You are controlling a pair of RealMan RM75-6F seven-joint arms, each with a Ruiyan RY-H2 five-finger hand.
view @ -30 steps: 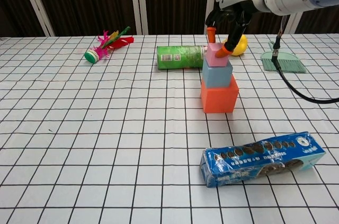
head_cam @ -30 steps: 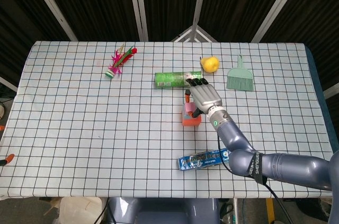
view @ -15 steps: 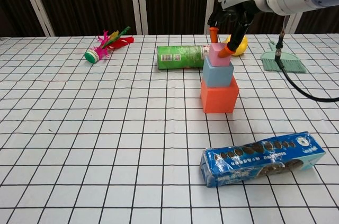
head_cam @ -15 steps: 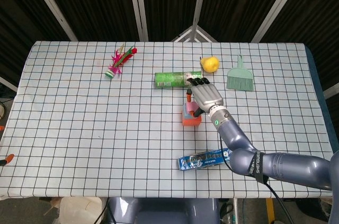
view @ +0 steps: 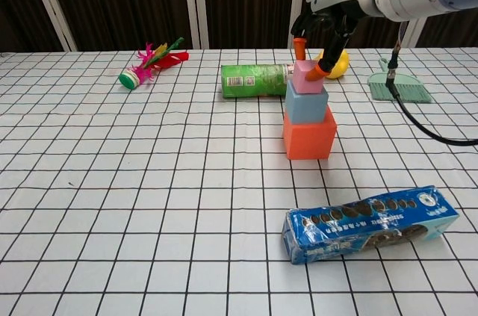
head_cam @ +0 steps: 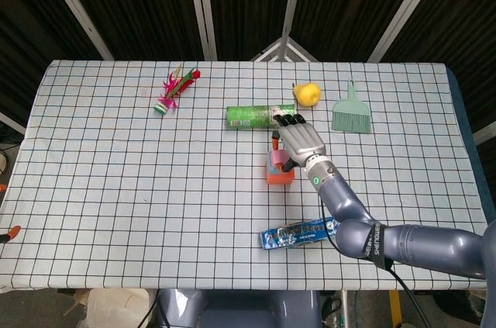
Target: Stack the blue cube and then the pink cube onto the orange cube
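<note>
In the chest view the cubes stand as a tower: the orange cube (view: 308,137) on the table, the blue cube (view: 306,105) on it, and the small pink cube (view: 306,78) on top. My right hand (view: 325,21) hovers over the tower. Its orange fingertips (view: 317,72) pinch the pink cube from the back and the right side. In the head view the right hand (head_cam: 301,140) leaves most of the stack in view. The pink cube, a thin edge of the blue cube and the orange cube (head_cam: 279,177) show at its left. The left hand's fingertips show at the left edge of the head view.
A green can (view: 254,81) lies just behind the tower, with a yellow lemon (head_cam: 308,93) and a green hand brush (head_cam: 352,115) further right. A blue cookie box (view: 370,222) lies in front of the tower. A feathered shuttlecock (head_cam: 172,89) rests at the far left.
My right hand and the pink cube drifted slightly right, then came back. The blue and orange cubes have not moved.
</note>
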